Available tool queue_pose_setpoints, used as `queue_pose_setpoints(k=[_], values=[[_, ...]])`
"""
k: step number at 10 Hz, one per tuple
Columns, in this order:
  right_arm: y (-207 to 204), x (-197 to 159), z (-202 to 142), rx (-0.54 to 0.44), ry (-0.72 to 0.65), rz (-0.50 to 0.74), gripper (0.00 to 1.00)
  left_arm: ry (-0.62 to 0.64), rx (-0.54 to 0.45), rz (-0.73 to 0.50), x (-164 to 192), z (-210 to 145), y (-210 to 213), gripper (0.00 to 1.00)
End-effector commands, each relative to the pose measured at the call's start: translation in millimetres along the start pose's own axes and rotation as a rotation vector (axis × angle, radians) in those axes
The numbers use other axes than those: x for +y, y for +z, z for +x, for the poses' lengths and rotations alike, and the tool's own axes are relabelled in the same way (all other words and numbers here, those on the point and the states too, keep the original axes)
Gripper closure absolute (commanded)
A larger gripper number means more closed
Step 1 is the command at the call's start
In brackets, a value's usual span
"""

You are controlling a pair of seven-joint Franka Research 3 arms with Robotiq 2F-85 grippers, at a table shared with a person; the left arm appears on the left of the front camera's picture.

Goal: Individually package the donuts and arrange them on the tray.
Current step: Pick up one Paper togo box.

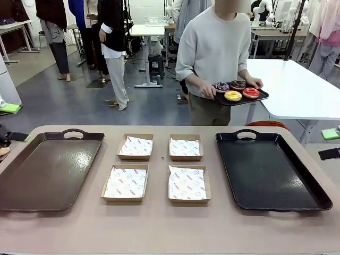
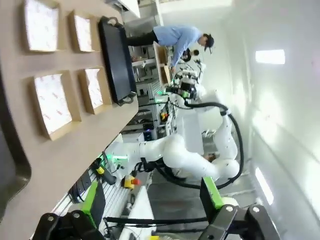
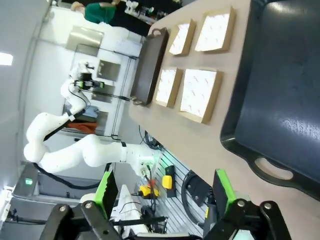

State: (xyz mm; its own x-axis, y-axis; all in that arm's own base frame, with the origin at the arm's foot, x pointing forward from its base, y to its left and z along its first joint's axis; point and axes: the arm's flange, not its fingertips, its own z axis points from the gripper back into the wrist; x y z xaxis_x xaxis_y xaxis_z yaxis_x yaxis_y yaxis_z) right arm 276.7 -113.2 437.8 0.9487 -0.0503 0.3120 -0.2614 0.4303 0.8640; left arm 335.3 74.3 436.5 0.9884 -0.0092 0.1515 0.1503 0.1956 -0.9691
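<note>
Beyond the table's far edge, a person holds a small black tray (image 1: 241,99) carrying the donuts: a purple sprinkled one (image 1: 221,86), a chocolate one (image 1: 237,84), a yellow one (image 1: 232,95) and a red one (image 1: 251,92). On the table lie a brown tray (image 1: 48,170) at the left and a black tray (image 1: 271,170) at the right. My left gripper (image 2: 152,197) is open and holds nothing, off the table's side by the brown tray (image 2: 10,160). Beside the black tray (image 3: 280,90), my right gripper (image 3: 165,189) is open and holds nothing too.
Four shallow cardboard boxes lined with white printed paper sit in two rows between the trays (image 1: 135,147) (image 1: 186,147) (image 1: 126,183) (image 1: 189,184). A white table (image 1: 297,90) stands behind the person. Other people stand farther back.
</note>
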Motion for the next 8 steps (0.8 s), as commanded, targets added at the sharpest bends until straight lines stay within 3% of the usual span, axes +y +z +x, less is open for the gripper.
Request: queue_pose_setpoints(k=[1,4,6,7,8], values=[[-7,-27,-12,0.0,-0.014,0.02,0.0,0.06,-0.035,0.001,16,7,10,0.0],[18,-50,-24,-0.056,-0.041,0.096,0.0,0.13,-0.09,-0.03,48,-3,35,0.0],[25,-41,-25,-0.082,-0.016,0.079,0.0,0.136,-0.116,0.034,50,-6,41,0.0],[19,-29,-20,-0.115,0.036,0.03,0.0,0.165,-0.084,0.001,53,-8,36,0.0],[23,-51,-31,-0.061,-0.053,0.079,0.0,0.165,-0.084,0.001,53,-8,36,0.0]])
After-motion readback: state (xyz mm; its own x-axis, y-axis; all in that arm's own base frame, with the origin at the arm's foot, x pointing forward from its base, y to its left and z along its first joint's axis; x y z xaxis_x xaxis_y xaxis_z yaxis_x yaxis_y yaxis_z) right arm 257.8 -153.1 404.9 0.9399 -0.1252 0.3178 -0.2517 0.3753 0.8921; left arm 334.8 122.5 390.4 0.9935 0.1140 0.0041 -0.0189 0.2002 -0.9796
